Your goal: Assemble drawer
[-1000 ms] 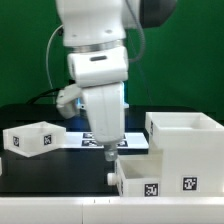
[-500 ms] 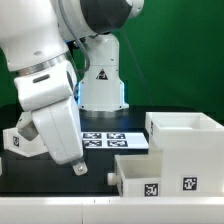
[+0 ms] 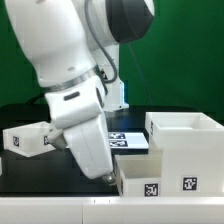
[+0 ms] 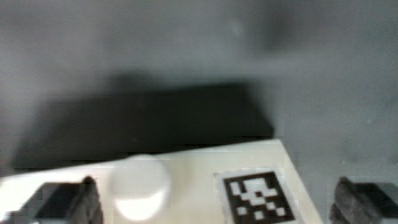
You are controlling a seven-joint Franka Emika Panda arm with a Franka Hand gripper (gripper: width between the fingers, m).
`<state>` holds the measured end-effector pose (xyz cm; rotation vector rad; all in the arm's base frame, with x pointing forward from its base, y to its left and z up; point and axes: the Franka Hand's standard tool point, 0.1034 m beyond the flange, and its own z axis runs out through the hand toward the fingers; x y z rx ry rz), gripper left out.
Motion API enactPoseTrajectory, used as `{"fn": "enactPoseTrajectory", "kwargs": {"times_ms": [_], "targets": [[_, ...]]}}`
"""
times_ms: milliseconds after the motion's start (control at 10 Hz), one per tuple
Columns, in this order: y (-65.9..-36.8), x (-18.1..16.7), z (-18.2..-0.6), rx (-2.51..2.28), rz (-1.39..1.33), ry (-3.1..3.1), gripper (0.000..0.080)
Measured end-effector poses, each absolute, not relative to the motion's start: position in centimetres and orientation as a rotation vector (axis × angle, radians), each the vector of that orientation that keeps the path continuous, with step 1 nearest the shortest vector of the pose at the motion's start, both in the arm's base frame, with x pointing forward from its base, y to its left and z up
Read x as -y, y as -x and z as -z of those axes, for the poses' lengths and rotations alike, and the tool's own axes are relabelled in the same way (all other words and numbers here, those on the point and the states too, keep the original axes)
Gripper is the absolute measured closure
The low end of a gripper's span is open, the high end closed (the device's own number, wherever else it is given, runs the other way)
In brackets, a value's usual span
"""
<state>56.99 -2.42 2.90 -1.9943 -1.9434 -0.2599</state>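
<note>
The large white casing (image 3: 186, 148) stands at the exterior view's right. One small white tray (image 3: 140, 178) with a tag sticks out from its left side. The other small tray (image 3: 24, 138) is at the exterior view's left, partly behind the arm. My gripper (image 3: 107, 176) hangs low, right beside the front tray's left end. In the wrist view my gripper (image 4: 214, 205) is open, with one dark finger (image 4: 63, 203) on each side of a white part (image 4: 196, 175) that carries a tag (image 4: 260, 197) and a rounded knob (image 4: 143, 190). It holds nothing.
The marker board (image 3: 127, 140) lies on the black table behind the arm, mostly hidden. A green wall is at the back. The table's white front edge (image 3: 60, 203) runs just below the gripper.
The arm swung from near the front tray to the exterior view's left, then back right. The gripper now sits low beside the front tray.
</note>
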Motion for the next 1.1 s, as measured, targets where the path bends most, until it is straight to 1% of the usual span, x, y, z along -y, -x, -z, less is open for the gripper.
{"fn": "enactPoseTrajectory", "kwargs": {"times_ms": [200, 300, 400, 500, 1100], "targets": [[-56.1, 1.0, -2.1, 1.929, 0.256, 2.004, 0.0150], [-55.8, -0.2, -2.1, 1.901, 0.252, 2.024, 0.0150], [-55.9, -2.0, -2.4, 1.877, 0.254, 2.041, 0.0150], [-56.1, -3.1, -2.6, 1.881, 0.268, 2.041, 0.0150], [-56.6, -3.1, -2.6, 1.854, 0.253, 2.112, 0.0147]]}}
